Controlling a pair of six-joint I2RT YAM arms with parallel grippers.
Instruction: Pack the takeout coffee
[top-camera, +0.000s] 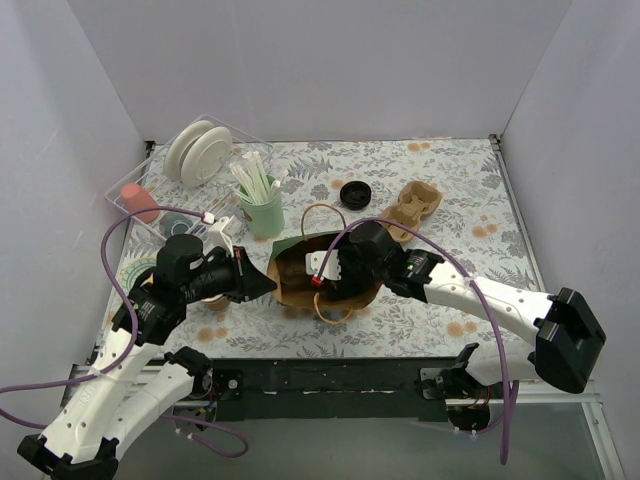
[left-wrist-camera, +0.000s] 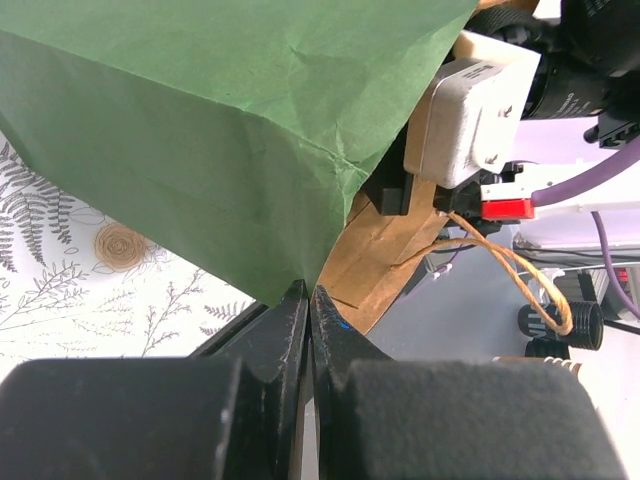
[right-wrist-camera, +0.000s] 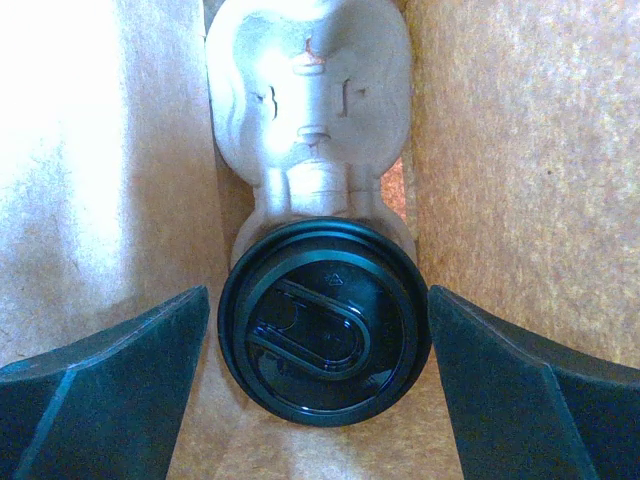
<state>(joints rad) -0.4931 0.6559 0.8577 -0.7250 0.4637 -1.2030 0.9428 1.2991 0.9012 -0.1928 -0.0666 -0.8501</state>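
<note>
On the table (top-camera: 480, 200) the bag (top-camera: 296, 292) stands with its mouth up, and both arms work at it. The left gripper (left-wrist-camera: 308, 305) is pressed together on the bag's left rim, a fold of paper pinched between its fingers, which holds the mouth wide. The right gripper (right-wrist-camera: 318, 300) reaches down inside the bag. Its fingers (right-wrist-camera: 110, 390) are spread one on each side of the cup and clear of it, so nothing is gripped.

Deep in the bag lies a carrier (right-wrist-camera: 310, 100). The cup (right-wrist-camera: 325, 335) sits in its nearer pocket with the black lid (right-wrist-camera: 300, 340) facing the right wrist camera, while the farther pocket is empty. The bag walls stand close on either side of the spread fingers.

The cup looks placed and let go, so the step in hand is probably getting the right gripper out cleanly. To do that well:

- Lift straight up along the bag's axis, since any sideways drift would drag a finger across the lid rim or the paper.
- Leave the fingers spread until they are above the lid, then narrow them if the mouth is tight.
- Hold the left pinch firm and level. If the rim slackens, the wall could fold onto the rising wrist and tip the bag.
- Move slowly, because a light cup in a loose carrier will topple at a small knock.
</note>
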